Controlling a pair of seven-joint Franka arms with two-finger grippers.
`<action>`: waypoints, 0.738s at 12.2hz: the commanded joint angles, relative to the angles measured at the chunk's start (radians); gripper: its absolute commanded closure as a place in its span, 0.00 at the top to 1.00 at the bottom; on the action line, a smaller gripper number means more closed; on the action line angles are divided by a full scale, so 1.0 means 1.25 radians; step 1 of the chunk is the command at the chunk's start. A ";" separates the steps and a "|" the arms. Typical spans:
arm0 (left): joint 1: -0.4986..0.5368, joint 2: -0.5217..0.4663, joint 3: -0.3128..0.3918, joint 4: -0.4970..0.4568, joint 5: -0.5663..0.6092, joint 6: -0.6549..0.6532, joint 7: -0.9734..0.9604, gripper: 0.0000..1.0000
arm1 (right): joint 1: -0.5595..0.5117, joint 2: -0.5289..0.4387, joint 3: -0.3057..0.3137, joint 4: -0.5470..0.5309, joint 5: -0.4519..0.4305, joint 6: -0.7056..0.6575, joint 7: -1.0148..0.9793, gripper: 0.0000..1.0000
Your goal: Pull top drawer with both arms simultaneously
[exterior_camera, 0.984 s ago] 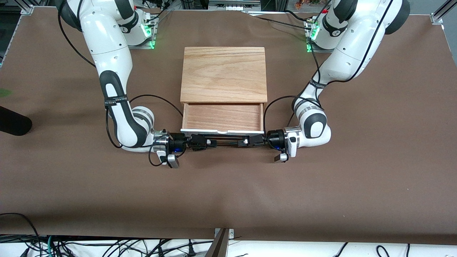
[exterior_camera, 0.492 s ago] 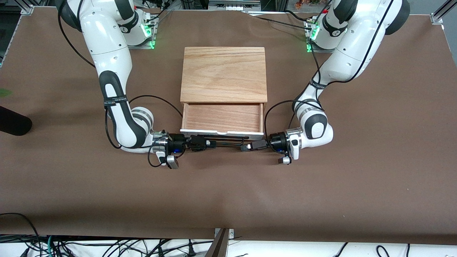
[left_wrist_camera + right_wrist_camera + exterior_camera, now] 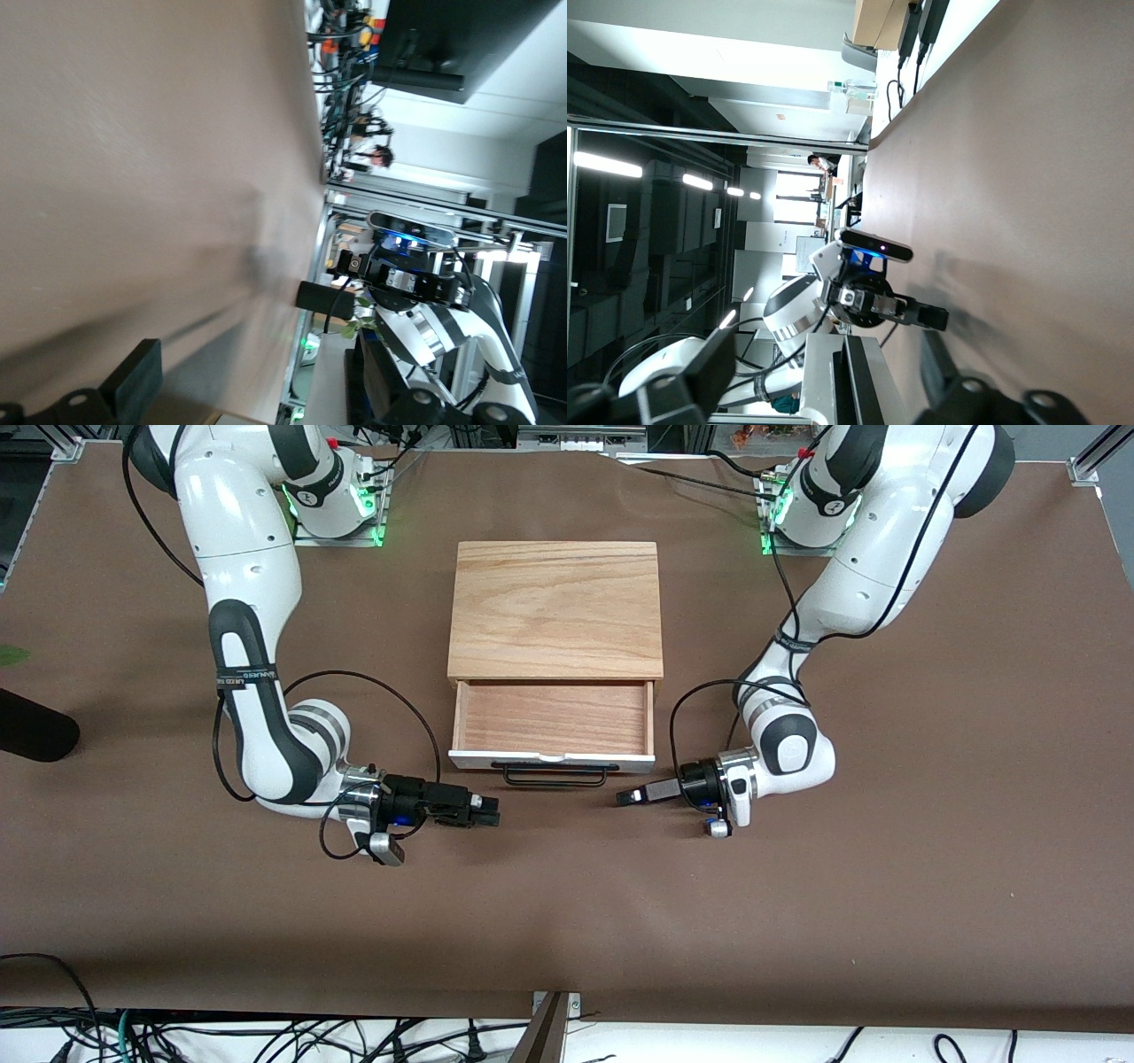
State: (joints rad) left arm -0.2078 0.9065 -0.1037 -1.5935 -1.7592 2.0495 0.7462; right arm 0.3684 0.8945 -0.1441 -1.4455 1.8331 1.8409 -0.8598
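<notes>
Now | top drawer (image 3: 552, 726) open | left end effector (image 3: 627, 795), right end effector (image 3: 489, 813) both spread, flanking its handle (image 3: 555, 773), apart.

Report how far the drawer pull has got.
Done: the top drawer stands pulled out of the cabinet, its wood floor showing. Its black handle is free, with neither pincer on it. In hand: nothing. The right pincer and the left pincer sit low over the table, one off each end of the handle, both empty. Left: by the look of it, only moving the arms away.
</notes>
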 commanded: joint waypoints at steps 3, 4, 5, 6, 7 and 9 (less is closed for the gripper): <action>0.039 -0.095 0.024 0.001 0.235 -0.001 -0.186 1.00 | 0.001 -0.026 -0.012 0.019 -0.155 0.088 0.054 1.00; 0.043 -0.124 0.024 -0.010 0.286 -0.001 -0.219 1.00 | -0.004 -0.028 -0.031 0.036 -0.220 0.089 0.089 1.00; 0.048 -0.164 0.024 -0.032 0.344 0.000 -0.257 1.00 | -0.017 -0.038 -0.042 0.049 -0.300 0.089 0.122 1.00; 0.058 -0.201 0.023 -0.050 0.401 0.000 -0.300 1.00 | -0.039 -0.054 -0.042 0.058 -0.382 0.089 0.154 1.00; 0.062 -0.241 0.022 -0.076 0.461 0.000 -0.338 1.00 | -0.059 -0.069 -0.042 0.071 -0.462 0.089 0.187 1.00; 0.084 -0.339 0.017 -0.153 0.577 0.000 -0.371 1.00 | -0.075 -0.095 -0.043 0.101 -0.623 0.089 0.280 1.00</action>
State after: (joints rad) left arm -0.1271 0.6273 -0.0768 -1.6394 -1.1322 2.0474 0.3121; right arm 0.2857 0.8076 -0.2020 -1.3429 1.1921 1.9526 -0.6023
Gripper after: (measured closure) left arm 0.000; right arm 0.000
